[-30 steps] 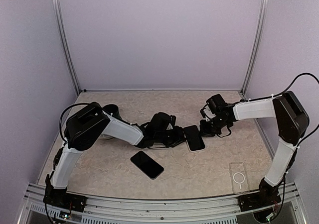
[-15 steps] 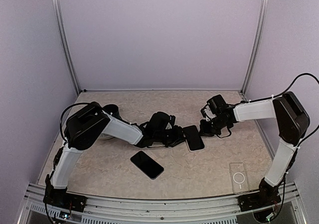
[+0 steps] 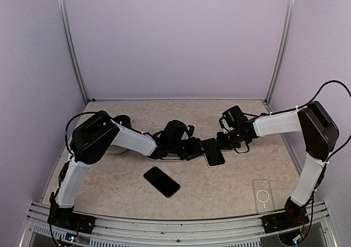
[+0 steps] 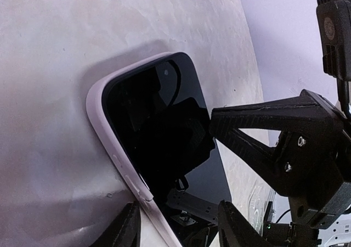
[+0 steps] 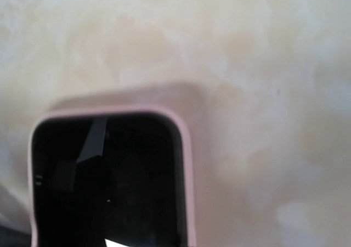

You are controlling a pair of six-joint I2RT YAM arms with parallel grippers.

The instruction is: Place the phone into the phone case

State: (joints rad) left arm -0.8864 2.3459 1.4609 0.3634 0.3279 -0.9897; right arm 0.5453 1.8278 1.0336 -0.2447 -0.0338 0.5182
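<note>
A phone in a pale pink case lies screen up on the table at centre. It fills the left wrist view, and one end shows in the right wrist view. My left gripper is low at its left side, open, and the phone's near edge runs between the fingertips. My right gripper is at the phone's right side, and its black finger touches the screen edge. The right wrist view does not show its own fingers. A bare black phone lies nearer the front. A clear case lies front right.
The enclosure's purple walls and metal posts bound the back and sides. A metal rail runs along the front edge. A dark round object sits behind the left arm.
Both grippers have shifted slightly beside the cased phone. The phone, the bare phone and the clear case have stayed put.
</note>
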